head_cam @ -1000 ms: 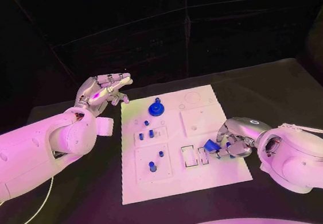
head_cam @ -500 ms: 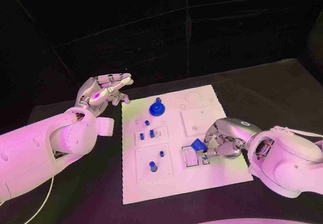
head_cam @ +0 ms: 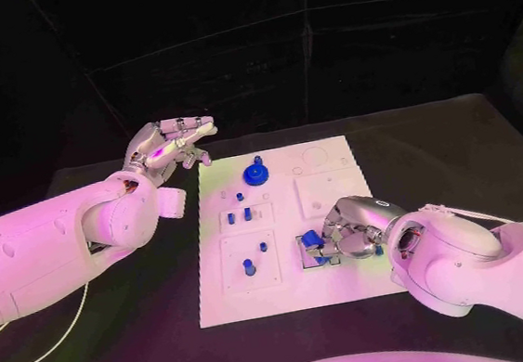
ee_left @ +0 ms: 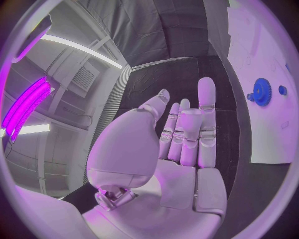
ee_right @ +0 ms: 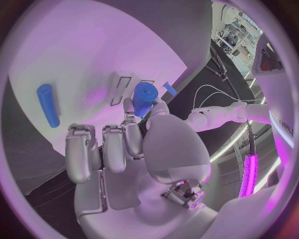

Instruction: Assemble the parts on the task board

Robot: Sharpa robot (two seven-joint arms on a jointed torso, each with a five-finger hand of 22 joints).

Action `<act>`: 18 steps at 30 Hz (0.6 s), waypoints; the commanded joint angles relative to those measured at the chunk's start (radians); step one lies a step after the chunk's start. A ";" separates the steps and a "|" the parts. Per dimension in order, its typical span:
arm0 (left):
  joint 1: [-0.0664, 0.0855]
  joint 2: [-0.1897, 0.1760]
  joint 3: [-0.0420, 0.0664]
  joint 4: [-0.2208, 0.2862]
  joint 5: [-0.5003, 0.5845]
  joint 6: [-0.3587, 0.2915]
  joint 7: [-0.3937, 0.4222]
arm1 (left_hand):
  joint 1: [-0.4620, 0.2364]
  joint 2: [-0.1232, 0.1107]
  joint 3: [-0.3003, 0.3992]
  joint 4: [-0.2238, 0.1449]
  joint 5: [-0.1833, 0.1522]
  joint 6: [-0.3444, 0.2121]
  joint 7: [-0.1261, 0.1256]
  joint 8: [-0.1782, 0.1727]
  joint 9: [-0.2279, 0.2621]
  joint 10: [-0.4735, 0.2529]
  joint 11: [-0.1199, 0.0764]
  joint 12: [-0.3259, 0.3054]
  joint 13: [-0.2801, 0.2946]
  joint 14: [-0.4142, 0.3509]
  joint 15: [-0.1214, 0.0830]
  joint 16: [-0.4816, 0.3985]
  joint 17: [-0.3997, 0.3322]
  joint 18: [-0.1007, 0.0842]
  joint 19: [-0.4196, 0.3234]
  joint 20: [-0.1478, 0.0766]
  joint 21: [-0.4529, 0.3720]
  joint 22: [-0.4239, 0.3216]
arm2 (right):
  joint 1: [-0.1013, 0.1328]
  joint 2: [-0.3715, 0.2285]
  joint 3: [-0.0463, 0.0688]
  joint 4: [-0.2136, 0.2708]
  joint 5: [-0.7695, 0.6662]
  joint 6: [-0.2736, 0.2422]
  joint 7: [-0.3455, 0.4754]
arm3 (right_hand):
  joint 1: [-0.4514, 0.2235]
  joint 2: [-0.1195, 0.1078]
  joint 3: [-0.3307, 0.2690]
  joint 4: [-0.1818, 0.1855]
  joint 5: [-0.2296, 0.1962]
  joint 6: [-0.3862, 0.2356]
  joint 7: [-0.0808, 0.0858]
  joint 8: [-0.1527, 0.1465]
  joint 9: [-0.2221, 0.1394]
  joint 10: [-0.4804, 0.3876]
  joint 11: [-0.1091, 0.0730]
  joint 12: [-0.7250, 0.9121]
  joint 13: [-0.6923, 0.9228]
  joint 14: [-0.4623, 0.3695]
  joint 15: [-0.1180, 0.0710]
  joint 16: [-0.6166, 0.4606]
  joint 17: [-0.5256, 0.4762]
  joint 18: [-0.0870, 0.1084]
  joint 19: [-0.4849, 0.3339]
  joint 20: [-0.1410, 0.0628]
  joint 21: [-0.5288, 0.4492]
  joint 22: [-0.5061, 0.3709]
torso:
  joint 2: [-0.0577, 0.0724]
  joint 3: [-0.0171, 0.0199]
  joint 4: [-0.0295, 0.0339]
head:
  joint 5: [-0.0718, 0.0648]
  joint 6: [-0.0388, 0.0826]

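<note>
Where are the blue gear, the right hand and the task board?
gear (head_cam: 255, 176), head view, on its round face.
right hand (head_cam: 348, 228), head view, on the back of the hand.
task board (head_cam: 331, 193), head view, on a bare white patch.

The lower part of the blue part (head_cam: 311, 240) near the task board's (head_cam: 294, 293) right edge is covered by the fingers of the right hand (head_cam: 349, 230), so its seating in the board cannot be told. In the right wrist view, the same part (ee_right: 145, 98) is half hidden behind a fingertip. The small blue pieces (head_cam: 244, 214) toward the board's left edge can be made out as upright pegs. The blue gear (ee_left: 261, 91) is bent by the lens near the circle's rim.
</note>
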 commanded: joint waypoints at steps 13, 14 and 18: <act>0.002 -0.002 0.001 0.005 0.002 0.011 0.007 | 0.006 0.008 -0.005 -0.001 0.004 -0.006 -0.002 0.005 0.001 -0.003 0.000 0.006 -0.001 -0.006 0.000 -0.002 0.000 0.014 0.003 0.005 -0.005 -0.001 | 0.002 0.023 0.001 -0.026 -0.014 0.000 -0.037 | -0.140 -0.034 -0.095 0.004 -0.338 0.045 -0.045 -0.001 0.053 0.005 -0.005 -0.040 0.000 0.062 -0.005 -0.006 0.024 -0.015 0.064 -0.011 0.000 0.209 | -0.001 0.0009 -0.0015 | 0.003 -0.003; 0.002 -0.002 0.001 0.005 0.002 0.011 0.007 | 0.006 0.008 -0.005 -0.001 0.004 -0.006 -0.002 0.005 0.001 -0.003 0.000 0.006 -0.001 -0.006 0.000 -0.002 0.000 0.014 0.003 0.005 -0.005 -0.001 | 0.002 0.024 0.001 -0.027 -0.014 -0.004 -0.037 | -0.148 -0.041 -0.096 0.004 -0.339 0.044 -0.045 -0.002 0.053 0.004 -0.004 -0.042 -0.001 0.062 -0.005 -0.007 0.023 -0.015 0.063 -0.010 0.000 0.209 | -0.001 0.0009 -0.0015 | 0.003 -0.003; 0.002 -0.003 0.001 0.005 0.002 0.010 0.007 | 0.006 0.008 -0.005 -0.001 0.004 -0.006 -0.002 0.005 0.001 -0.003 0.000 0.006 -0.001 -0.006 0.000 -0.002 0.000 0.014 0.003 0.005 -0.005 -0.001 | 0.002 0.024 0.001 -0.027 -0.016 -0.014 -0.035 | -0.208 -0.113 -0.040 0.006 -0.339 0.034 -0.040 -0.009 0.060 -0.003 -0.002 -0.060 -0.009 0.061 -0.002 -0.011 0.019 -0.014 0.061 -0.008 -0.002 0.206 | -0.001 0.0006 -0.0015 | 0.003 -0.003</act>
